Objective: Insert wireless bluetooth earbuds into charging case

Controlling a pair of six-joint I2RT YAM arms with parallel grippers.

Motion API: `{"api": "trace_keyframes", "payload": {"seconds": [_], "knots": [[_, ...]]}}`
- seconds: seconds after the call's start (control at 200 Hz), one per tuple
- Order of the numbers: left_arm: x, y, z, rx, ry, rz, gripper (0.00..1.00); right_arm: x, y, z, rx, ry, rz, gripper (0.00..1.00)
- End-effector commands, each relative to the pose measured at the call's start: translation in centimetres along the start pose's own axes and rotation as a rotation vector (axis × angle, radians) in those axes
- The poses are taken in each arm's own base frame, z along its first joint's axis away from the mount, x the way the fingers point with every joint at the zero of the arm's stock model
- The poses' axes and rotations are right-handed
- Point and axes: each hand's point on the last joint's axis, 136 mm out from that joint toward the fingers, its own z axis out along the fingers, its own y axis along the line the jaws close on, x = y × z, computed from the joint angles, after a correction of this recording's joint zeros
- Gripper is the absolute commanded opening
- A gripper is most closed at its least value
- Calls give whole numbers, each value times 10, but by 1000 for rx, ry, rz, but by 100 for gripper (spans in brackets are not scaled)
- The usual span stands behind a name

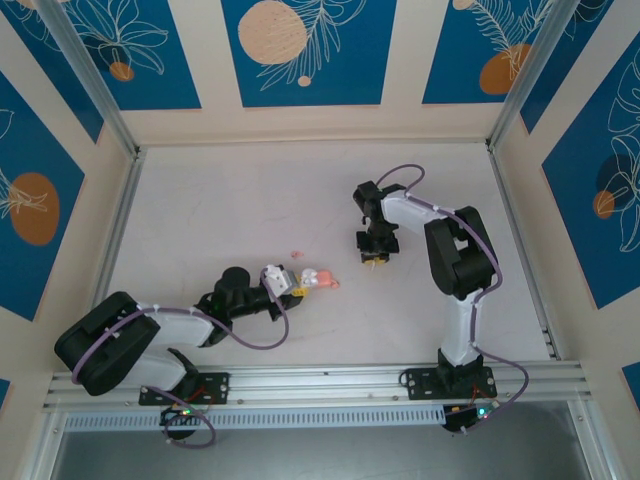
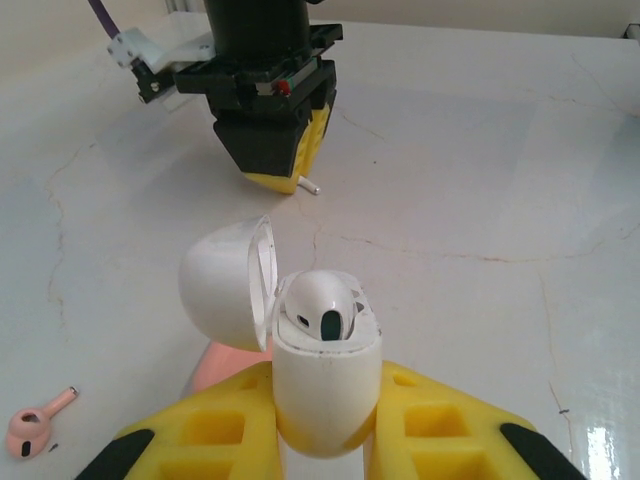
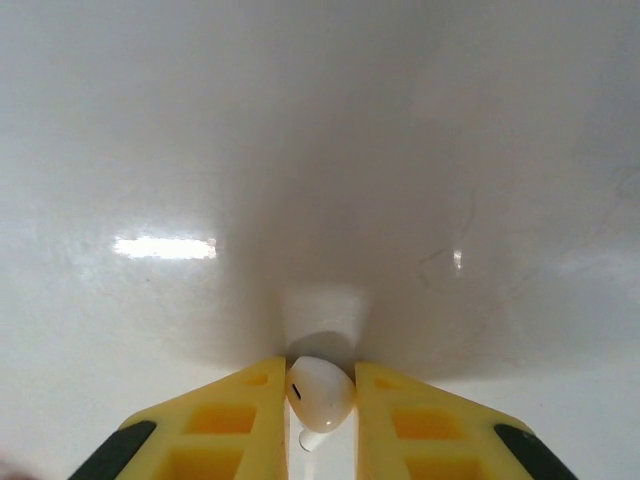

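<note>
I work in a purpose-built robot test cell, more lab than home: a white tabletop (image 1: 250,200) boxed in by blue-and-orange printed panel walls (image 1: 300,50), aluminium frame posts (image 1: 88,75) at the corners, and an aluminium rail (image 1: 330,382) that my arm bases are bolted to.

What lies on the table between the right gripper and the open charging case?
Nothing: the left wrist view shows bare table between the right gripper, holding an earbud, and the charging case.

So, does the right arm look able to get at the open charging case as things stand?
Probably yes. The left gripper holds the charging case with its lid swung open, facing the right gripper, which grips an earbud; bare table lies between them.
</note>
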Motion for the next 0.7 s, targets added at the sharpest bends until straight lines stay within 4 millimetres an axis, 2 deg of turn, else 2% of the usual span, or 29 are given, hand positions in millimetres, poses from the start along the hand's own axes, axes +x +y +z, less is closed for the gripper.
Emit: {"api": "trace_keyframes", "payload": {"seconds": [0.0,0.23,0.38,0.695], "knots": [[-4,1,4,5,2,28,20,-5,5,-13,-8,-106,-22,19],[-1,4,13,5,-1,14,19,-2,17,-29,-86,-263,-52,19],[-1,6,20,5,0,7,20,1,35,-45,-193,-391,-118,19],[-7,9,33,10,-29,-11,19,14,69,-90,-352,-686,-291,19]]}}
